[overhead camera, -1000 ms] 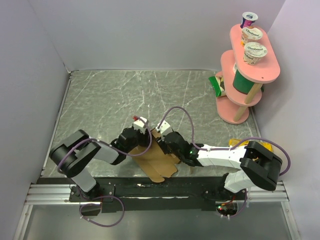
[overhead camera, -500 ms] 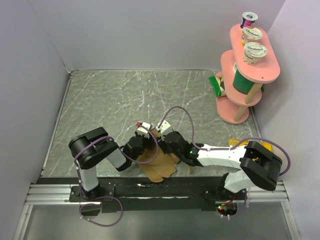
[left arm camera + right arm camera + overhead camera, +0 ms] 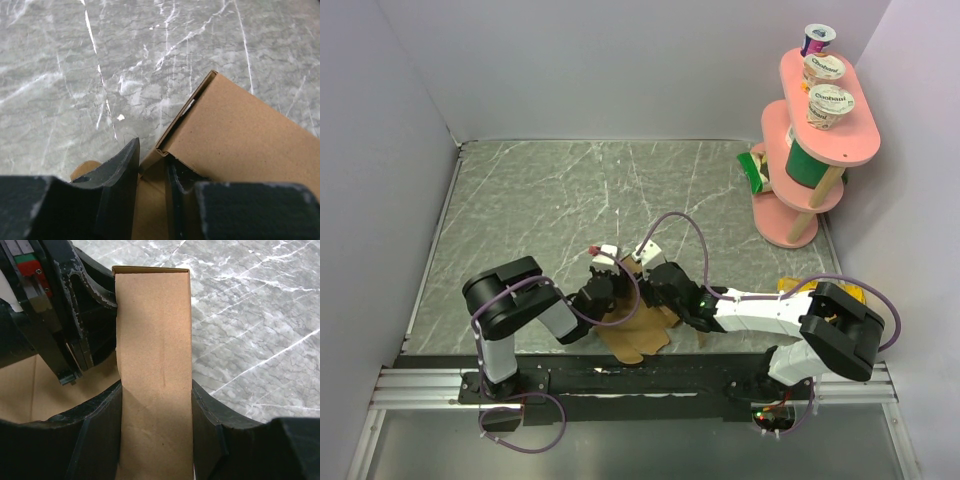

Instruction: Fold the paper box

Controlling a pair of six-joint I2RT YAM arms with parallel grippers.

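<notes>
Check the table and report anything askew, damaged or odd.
Nothing spilled or torn. Only the plain brown cardboard box lies askew to the grey marbled table's near edge, half folded, one panel clamped in the right gripper.
</notes>
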